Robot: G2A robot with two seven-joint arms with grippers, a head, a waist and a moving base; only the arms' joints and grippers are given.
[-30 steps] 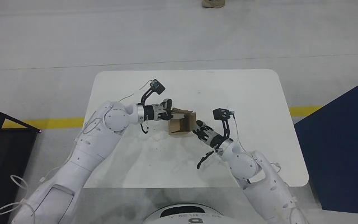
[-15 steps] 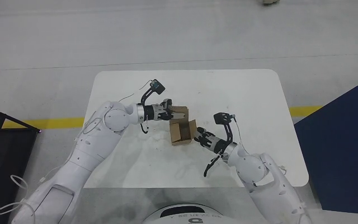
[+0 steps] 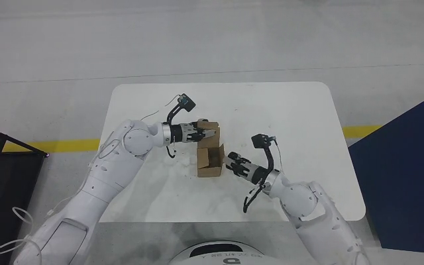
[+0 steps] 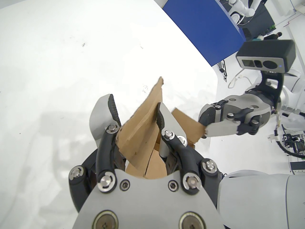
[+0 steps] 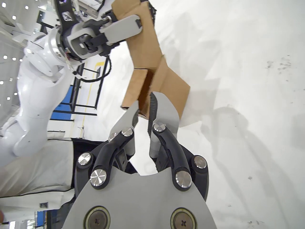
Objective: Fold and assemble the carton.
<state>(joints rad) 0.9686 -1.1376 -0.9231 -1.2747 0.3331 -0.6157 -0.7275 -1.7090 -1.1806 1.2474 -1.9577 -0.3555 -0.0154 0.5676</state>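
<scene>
Cardboard of the carton (image 3: 209, 162) looked light and crease-prone, so I judged edges best: left tool (image 3: 210, 133) clamped its 12 o'clock flap, right tool (image 3: 229, 163) was opening at its 3 o'clock flap.

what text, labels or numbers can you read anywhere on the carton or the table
None can be read.
The carton shows plain brown faces, with no print or label on them.
The table carries only faint dark smudges, no writing.
</scene>
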